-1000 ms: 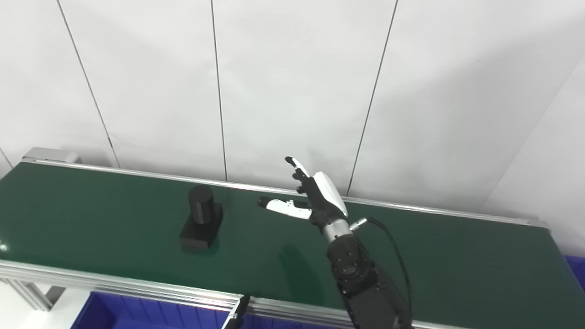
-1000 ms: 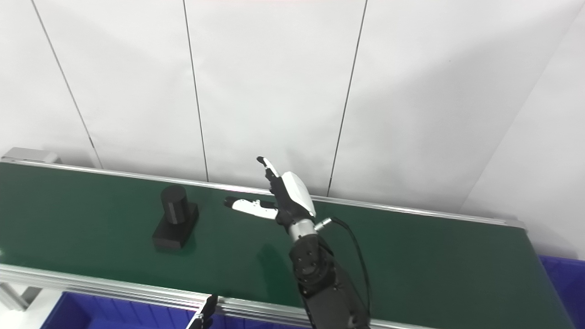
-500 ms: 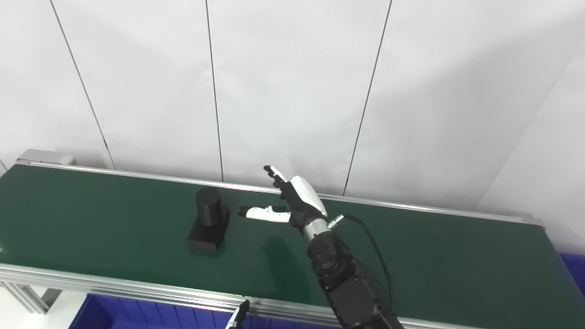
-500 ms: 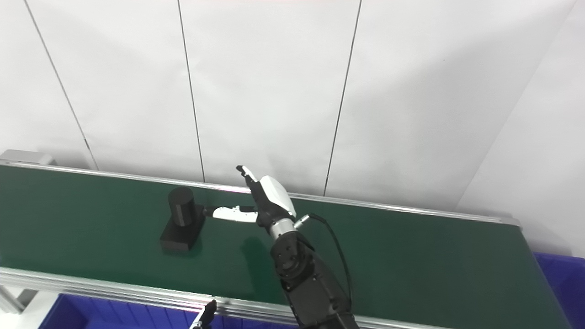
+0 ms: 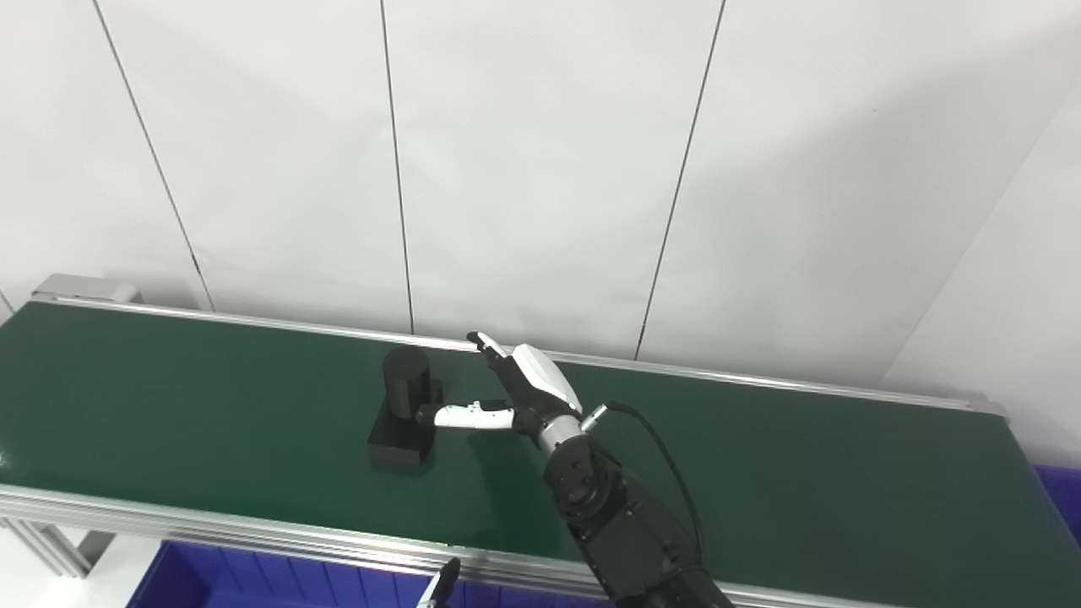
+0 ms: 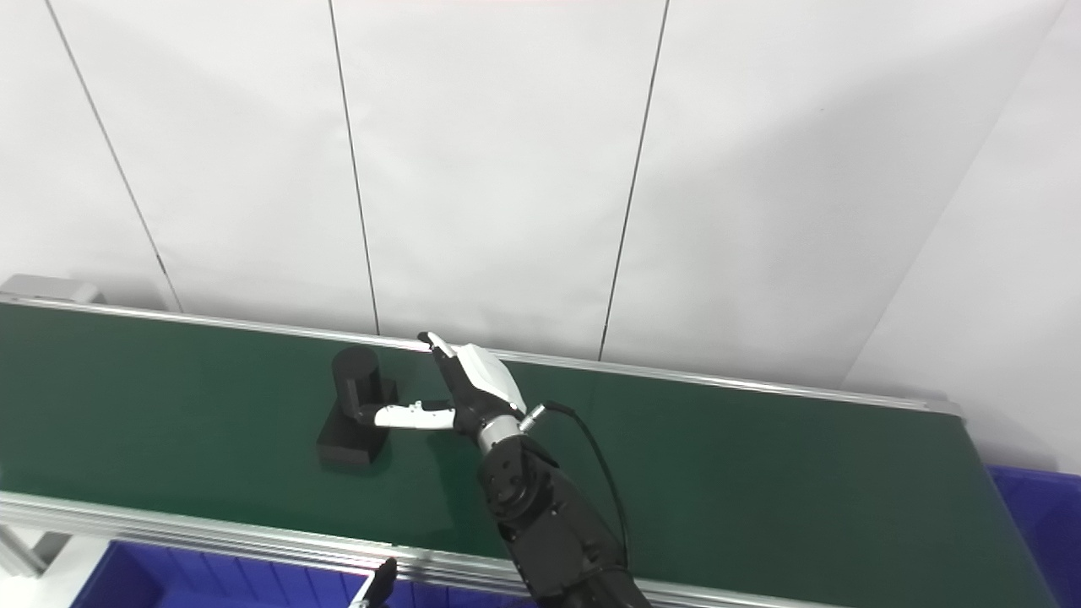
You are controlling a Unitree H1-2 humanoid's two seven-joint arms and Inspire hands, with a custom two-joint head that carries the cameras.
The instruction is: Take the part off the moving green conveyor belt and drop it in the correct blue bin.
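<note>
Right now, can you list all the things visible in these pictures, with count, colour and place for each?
part: one, black, a cylinder on a block base, on the belt left of centre.
belt: one, dark green, running across the picture between silver rails.
bins: two seen in part, blue; one below the belt's near edge at lower left, the other at the far right.
wall: white panels with dark seams, behind the belt.
right hand: one, black and white, open, over the belt; its fingers reach toward the part, thumb at the part's side.
left hand: only a dark tip at the bottom edge.
</note>
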